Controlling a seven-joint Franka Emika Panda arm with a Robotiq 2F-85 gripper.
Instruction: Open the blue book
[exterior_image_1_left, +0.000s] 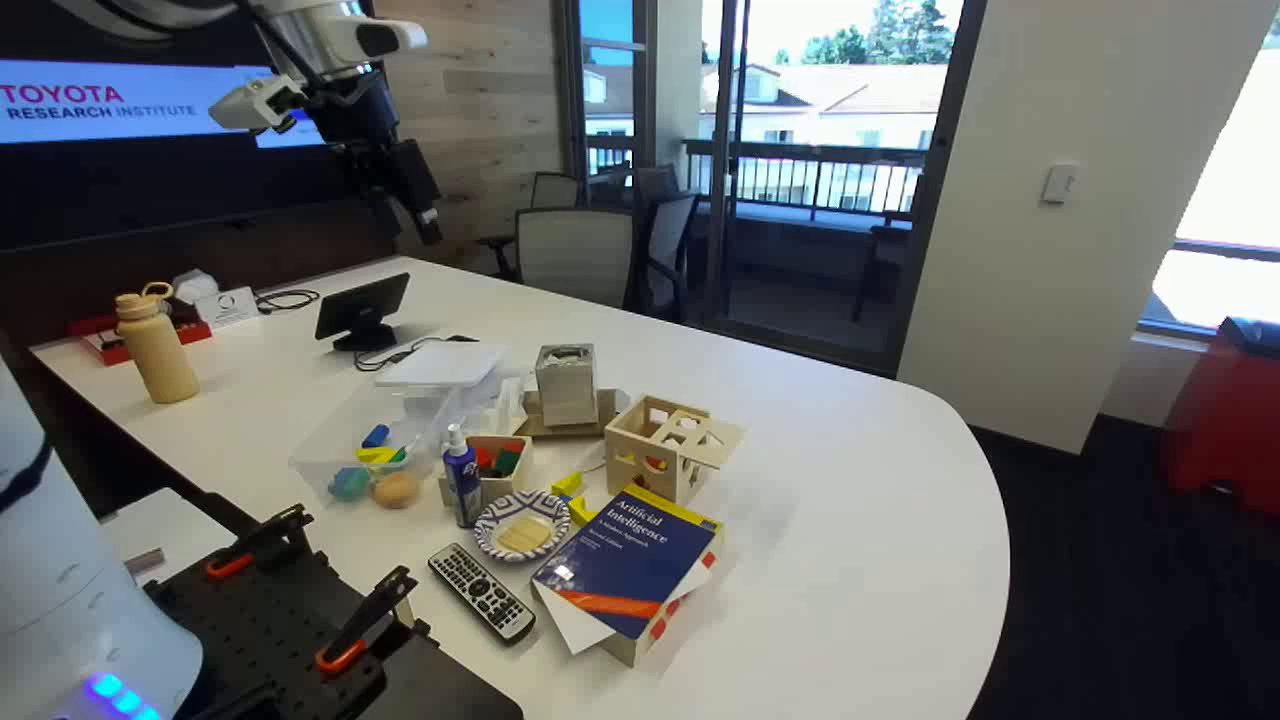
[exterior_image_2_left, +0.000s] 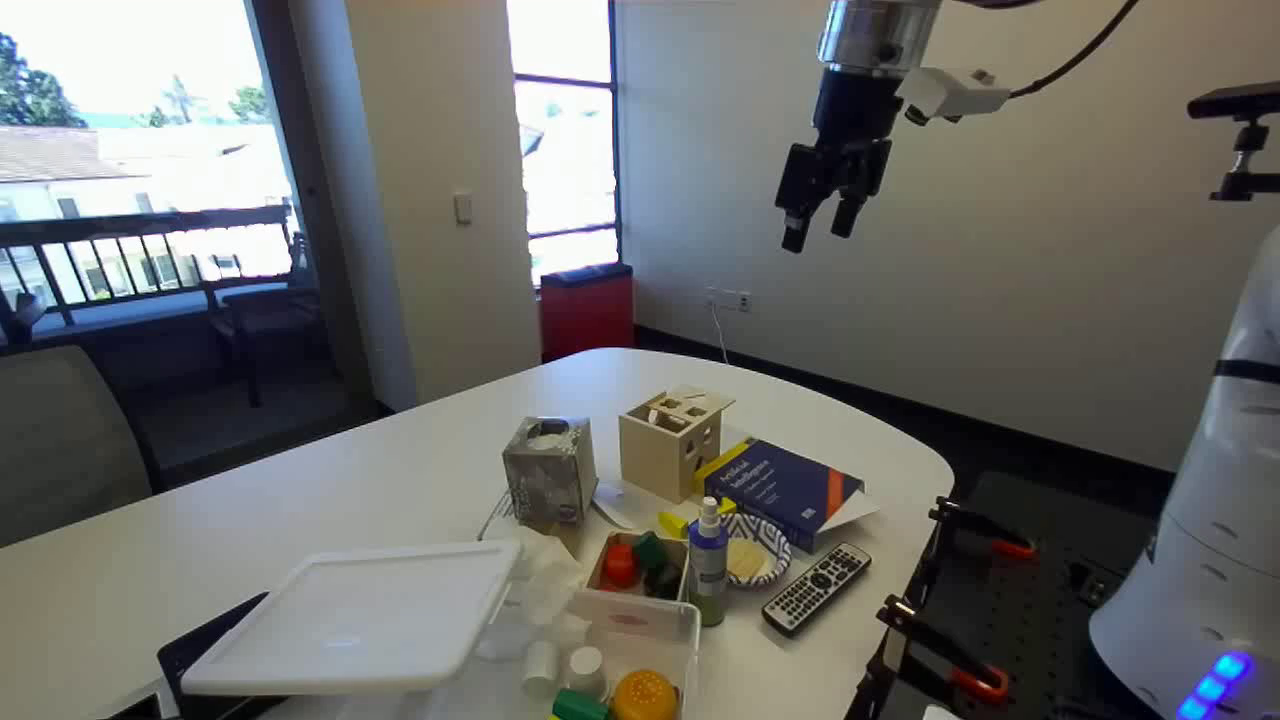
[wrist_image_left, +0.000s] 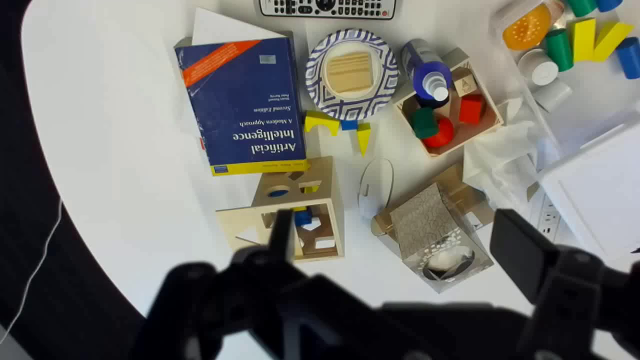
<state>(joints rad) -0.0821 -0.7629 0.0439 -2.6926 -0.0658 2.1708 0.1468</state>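
The blue book (exterior_image_1_left: 640, 555) lies shut, cover up, on the white table; it also shows in an exterior view (exterior_image_2_left: 775, 490) and in the wrist view (wrist_image_left: 245, 105). Its dark blue cover has a yellow strip at one end and an orange-red band across a corner. A white sheet sticks out at the banded end. My gripper (exterior_image_1_left: 410, 225) hangs high above the table, away from the book, and also shows in an exterior view (exterior_image_2_left: 818, 230). In the wrist view the gripper (wrist_image_left: 395, 225) has its fingers wide apart with nothing held; the book is beyond the left finger.
A wooden shape-sorter crate (wrist_image_left: 300, 185) stands close against the book's yellow end. A patterned plate (wrist_image_left: 320, 90), a remote (exterior_image_1_left: 480, 590), a spray bottle (exterior_image_1_left: 463, 480) and a box of blocks (wrist_image_left: 470, 135) are beside it. A tissue box (exterior_image_2_left: 550, 470) stands farther off.
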